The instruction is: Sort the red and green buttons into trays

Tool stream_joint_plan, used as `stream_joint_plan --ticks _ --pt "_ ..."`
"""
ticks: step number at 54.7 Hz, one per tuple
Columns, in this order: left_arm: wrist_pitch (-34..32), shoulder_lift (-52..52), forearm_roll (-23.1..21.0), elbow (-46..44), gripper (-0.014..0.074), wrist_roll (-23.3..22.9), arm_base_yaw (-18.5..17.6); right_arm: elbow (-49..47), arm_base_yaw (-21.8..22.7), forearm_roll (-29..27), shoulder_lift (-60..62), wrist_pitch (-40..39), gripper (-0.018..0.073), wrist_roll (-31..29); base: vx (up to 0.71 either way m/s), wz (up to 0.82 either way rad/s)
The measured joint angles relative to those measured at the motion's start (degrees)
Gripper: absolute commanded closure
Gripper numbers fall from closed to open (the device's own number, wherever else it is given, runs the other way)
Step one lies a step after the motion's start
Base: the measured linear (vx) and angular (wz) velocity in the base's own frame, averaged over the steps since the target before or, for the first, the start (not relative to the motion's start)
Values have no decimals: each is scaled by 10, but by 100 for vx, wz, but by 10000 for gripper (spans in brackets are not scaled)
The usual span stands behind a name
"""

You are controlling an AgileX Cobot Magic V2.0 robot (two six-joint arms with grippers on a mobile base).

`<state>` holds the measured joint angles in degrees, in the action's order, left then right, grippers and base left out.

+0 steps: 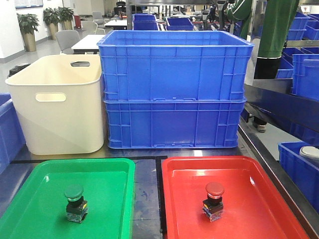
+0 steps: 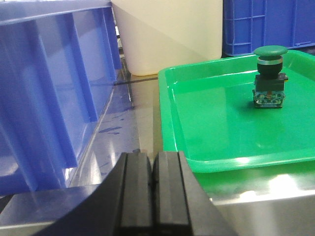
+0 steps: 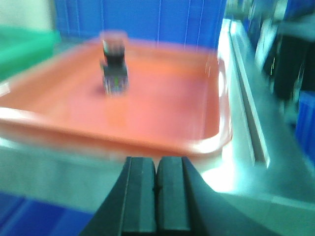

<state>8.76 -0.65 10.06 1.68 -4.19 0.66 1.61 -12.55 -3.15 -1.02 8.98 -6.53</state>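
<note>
Landmark: the stacked blue crates at the back of the surface; everything below is placed from them.
Cream tub: just left of the crates, touching or nearly so.
Green tray: in front of the tub and the crates' left corner.
Green button: upright in the green tray, cap up.
Left pincer: jaws pressed together, holding nothing; the green button lies ahead and to its right, past the tray's near rim.
Red tray: in front of the crates' right half, just beside the green tray.
Red button: upright in the red tray.
Right pincer: closed and empty; blurred view, red button ahead and left.
Judgement: both buttons already sit in matching trays, each arm nearer its own.
</note>
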Motion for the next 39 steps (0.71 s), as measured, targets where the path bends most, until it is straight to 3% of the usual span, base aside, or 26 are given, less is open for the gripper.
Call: stream_joint_plan --ticks 39 --pt "0 0 0 0 602 0 0 1 0 7 17 23 567 0 0 0"
